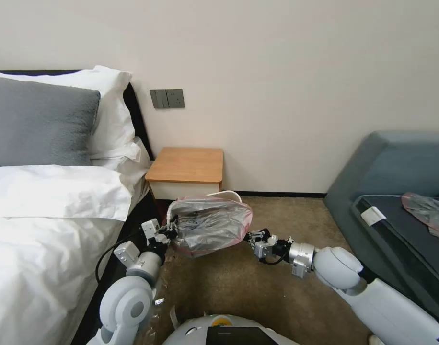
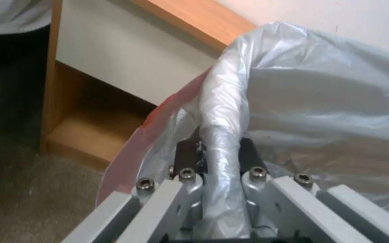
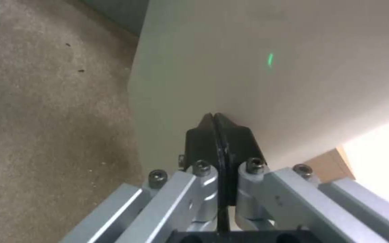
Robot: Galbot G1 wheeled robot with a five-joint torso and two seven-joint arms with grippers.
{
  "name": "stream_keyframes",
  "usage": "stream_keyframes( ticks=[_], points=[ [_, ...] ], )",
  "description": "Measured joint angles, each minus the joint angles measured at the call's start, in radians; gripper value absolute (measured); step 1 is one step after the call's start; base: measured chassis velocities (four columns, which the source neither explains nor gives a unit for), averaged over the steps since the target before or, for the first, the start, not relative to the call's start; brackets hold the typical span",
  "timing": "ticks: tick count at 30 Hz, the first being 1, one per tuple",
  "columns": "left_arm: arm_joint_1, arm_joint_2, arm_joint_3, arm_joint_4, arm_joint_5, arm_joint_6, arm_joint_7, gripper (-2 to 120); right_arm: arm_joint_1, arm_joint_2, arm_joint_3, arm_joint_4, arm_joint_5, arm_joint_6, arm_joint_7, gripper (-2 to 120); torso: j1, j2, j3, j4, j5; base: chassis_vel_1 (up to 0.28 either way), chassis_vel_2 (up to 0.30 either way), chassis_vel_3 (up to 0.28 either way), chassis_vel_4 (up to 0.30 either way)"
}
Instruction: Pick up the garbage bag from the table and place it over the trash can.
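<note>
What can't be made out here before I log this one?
- trash can: head view, the garbage bag hides all but a sliver of white rim.
- right tool: shut in the right wrist view, no plastic seen between the pads; in the head view its contact with the bag's pink rim is too small to judge.
- Whether the bag is over the can: left wrist view, plastic bunched in the left tool blocks it.

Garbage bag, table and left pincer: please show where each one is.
garbage bag (image 1: 210, 227): head view, crumpled grey middle.
table (image 1: 187, 164): head view, bare wooden top.
left pincer (image 2: 219, 153): left wrist view, between fingertips clamping plastic.
</note>
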Motion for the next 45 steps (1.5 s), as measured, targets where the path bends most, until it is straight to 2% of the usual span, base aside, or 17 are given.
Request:
stream_keyframes(
  ticks=[4, 6, 8, 9, 11, 12, 14, 15, 16, 19, 20, 22, 23, 27, 35, 39, 45],
  points=[
    [-0.008, 0.003, -0.020, 0.011, 0.009, 0.000, -0.001, 3, -0.056, -0.009, 0.061, 0.019, 0.086, 0.038, -0.058, 0, 0.000, 0.000, 0.000, 0.0002, -0.0001, 0.000, 0.000, 0.000, 0.000],
    [-0.012, 0.004, -0.026, 0.016, 0.016, 0.000, -0.001, 3, -0.084, -0.011, 0.086, 0.032, 0.127, 0.046, -0.075, 7, 0.000, 0.000, 0.000, 0.0000, -0.0002, 0.000, 0.000, 0.000, 0.000],
    [-0.025, 0.006, -0.033, 0.034, 0.036, -0.002, 0.001, 3, -0.158, -0.009, 0.136, 0.082, 0.298, 0.049, -0.119, 17, 0.000, 0.000, 0.000, -0.0003, -0.0001, 0.000, 0.000, 0.000, 0.000],
    [-0.025, 0.006, -0.033, 0.034, 0.036, -0.002, 0.001, 3, -0.158, -0.009, 0.136, 0.082, 0.298, 0.049, -0.119, 17, 0.000, 0.000, 0.000, -0.0003, -0.0001, 0.000, 0.000, 0.000, 0.000],
    [-0.036, 0.009, -0.033, 0.058, 0.053, -0.004, 0.004, 3, -0.191, 0.003, 0.159, 0.133, 0.509, 0.023, -0.170, 28, 0.000, 0.000, 0.000, -0.0003, -0.0001, 0.000, 0.000, 0.000, 0.000],
    [-0.036, 0.009, -0.033, 0.058, 0.053, -0.004, 0.004, 3, -0.191, 0.003, 0.159, 0.133, 0.509, 0.023, -0.170, 28, 0.000, 0.000, 0.000, -0.0003, -0.0001, 0.000, 0.000, 0.000, 0.000],
    [-0.049, 0.007, -0.030, 0.070, 0.064, -0.005, 0.006, 3, -0.188, 0.010, 0.160, 0.160, 0.633, -0.004, -0.175, 37, 0.000, 0.000, 0.000, 0.0000, -0.0001, 0.000, 0.000, 0.000, 0.000],
    [-0.054, 0.006, -0.026, 0.074, 0.067, -0.005, 0.008, 3, -0.178, 0.015, 0.145, 0.176, 0.706, -0.022, -0.120, 43, 0.000, 0.000, 0.000, 0.0000, -0.0002, 0.000, 0.000, 0.000, 0.000],
    [-0.054, 0.006, -0.026, 0.074, 0.067, -0.005, 0.008, 3, -0.178, 0.015, 0.145, 0.176, 0.706, -0.022, -0.120, 43, 0.000, 0.000, 0.000, 0.0000, -0.0002, 0.000, 0.000, 0.000, 0.000],
    [-0.056, 0.006, -0.017, 0.081, 0.077, -0.008, 0.011, 3, -0.161, 0.038, 0.085, 0.212, 0.760, -0.138, 0.243, 58, 0.000, 0.000, 0.000, 0.0002, -0.0001, 0.000, 0.000, 0.000, 0.000],
    [-0.056, 0.006, -0.017, 0.081, 0.077, -0.008, 0.011, 3, -0.161, 0.038, 0.085, 0.212, 0.760, -0.138, 0.243, 58, 0.000, 0.000, 0.000, 0.0002, -0.0001, 0.000, 0.000, 0.000, 0.000],
    [-0.062, 0.010, -0.009, 0.082, 0.077, -0.009, 0.013, 3, -0.157, 0.057, 0.064, 0.222, 0.764, -0.257, 0.445, 68, 0.000, 0.000, 0.000, -0.0002, 0.0000, 0.000, 0.000, 0.000, 0.000],
    [-0.062, 0.010, -0.009, 0.082, 0.077, -0.009, 0.013, 3, -0.157, 0.057, 0.064, 0.222, 0.764, -0.257, 0.445, 68, 0.000, 0.000, 0.000, -0.0002, 0.0000, 0.000, 0.000, 0.000, 0.000],
    [-0.061, 0.015, -0.005, 0.080, 0.077, -0.013, 0.015, 3, -0.125, 0.075, 0.049, 0.207, 0.840, -0.344, 0.521, 86, 0.000, 0.000, 0.000, 0.0002, -0.0001, 0.000, 0.000, 0.000, 0.000],
    [-0.049, 0.014, -0.001, 0.069, 0.077, -0.015, 0.016, 3, -0.103, 0.112, 0.033, 0.171, 1.012, -0.357, 0.506, 92, 0.000, 0.000, 0.000, 0.0000, -0.0001, 0.000, 0.000, 0.000, 0.000],
    [-0.048, 0.014, 0.000, 0.066, 0.077, -0.016, 0.016, 3, -0.104, 0.124, 0.030, 0.159, 1.042, -0.354, 0.491, 91, 0.000, 0.000, 0.000, 0.0000, -0.0001, 0.000, 0.000, 0.000, 0.000],
    [-0.046, 0.012, 0.001, 0.065, 0.078, -0.016, 0.017, 3, -0.104, 0.138, 0.024, 0.152, 1.072, -0.355, 0.481, 76, 0.000, 0.000, 0.000, 0.0000, -0.0001, 0.000, 0.000, 0.000, 0.000]
  ],
)
